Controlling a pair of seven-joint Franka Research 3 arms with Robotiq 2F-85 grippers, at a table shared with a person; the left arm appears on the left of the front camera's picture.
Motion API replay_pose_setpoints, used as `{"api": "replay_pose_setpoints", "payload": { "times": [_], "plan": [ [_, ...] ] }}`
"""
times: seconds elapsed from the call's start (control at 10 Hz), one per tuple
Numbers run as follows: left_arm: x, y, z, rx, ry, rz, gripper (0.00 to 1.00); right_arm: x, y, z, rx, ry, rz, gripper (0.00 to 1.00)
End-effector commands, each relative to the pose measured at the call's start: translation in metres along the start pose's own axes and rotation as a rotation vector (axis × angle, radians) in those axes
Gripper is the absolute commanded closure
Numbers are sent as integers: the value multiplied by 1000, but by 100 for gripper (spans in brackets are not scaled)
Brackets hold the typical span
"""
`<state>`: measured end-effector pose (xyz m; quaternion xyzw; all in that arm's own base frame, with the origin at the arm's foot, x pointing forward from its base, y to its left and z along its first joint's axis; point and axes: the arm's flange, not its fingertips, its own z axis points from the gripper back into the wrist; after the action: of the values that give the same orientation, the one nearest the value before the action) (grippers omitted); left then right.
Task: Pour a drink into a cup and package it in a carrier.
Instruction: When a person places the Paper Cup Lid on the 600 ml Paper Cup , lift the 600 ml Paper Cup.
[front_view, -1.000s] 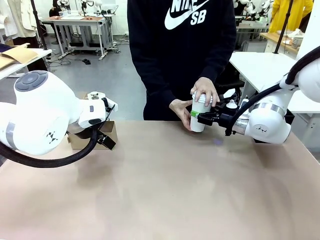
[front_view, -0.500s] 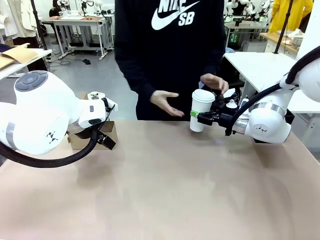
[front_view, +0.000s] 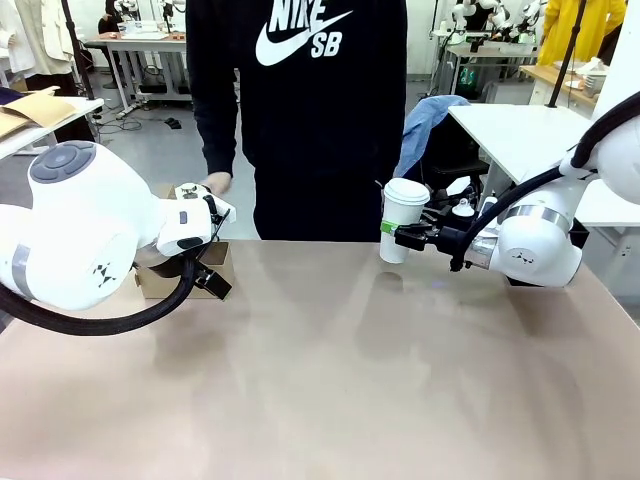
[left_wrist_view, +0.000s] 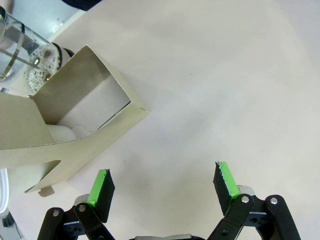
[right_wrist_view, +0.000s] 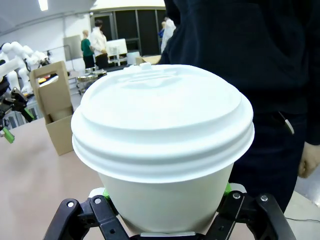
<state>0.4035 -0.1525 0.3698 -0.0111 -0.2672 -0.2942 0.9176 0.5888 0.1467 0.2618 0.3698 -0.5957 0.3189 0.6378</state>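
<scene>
R gripper (front_view: 392, 233) is clamped on the cup (front_view: 403, 215) at the far-right part of the table (front_view: 320, 380), green pads pinching the lower wall from both sides. In the R wrist view the cup (right_wrist_view: 162, 145) sits squarely between the black fingers (right_wrist_view: 100, 215). The cup stands upright, long axis vertical, white domed lid (front_view: 406, 190) on top, narrow base down and apparently just clear of the tabletop. L gripper (left_wrist_view: 162, 182) hangs with jaws spread wide, nothing between them, over bare table just beside the carrier (left_wrist_view: 75, 115). The brown cardboard carrier sits at the far-left edge, w/ a glass jug (left_wrist_view: 25, 45) behind it. A person (front_view: 300, 120) in a dark top stands across the table, hands off the cup.
</scene>
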Motion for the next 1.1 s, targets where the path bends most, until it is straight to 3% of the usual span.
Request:
{"api": "replay_pose_setpoints", "payload": {
  "times": [0.0,0.4,0.5,1.0],
  "plan": [
    [0,0,0,-2,-1,1,0,6,2,-1,-3,-3,4,19],
    [0,0,0,-2,-1,1,0,0,0,0,0,0,0,19],
    [0,0,0,-2,-1,1,0,16,-2,5,11,11,15,19],
    [0,0,0,-2,-1,1,0,174,4,42,52,16,55,19]
  ]
}}
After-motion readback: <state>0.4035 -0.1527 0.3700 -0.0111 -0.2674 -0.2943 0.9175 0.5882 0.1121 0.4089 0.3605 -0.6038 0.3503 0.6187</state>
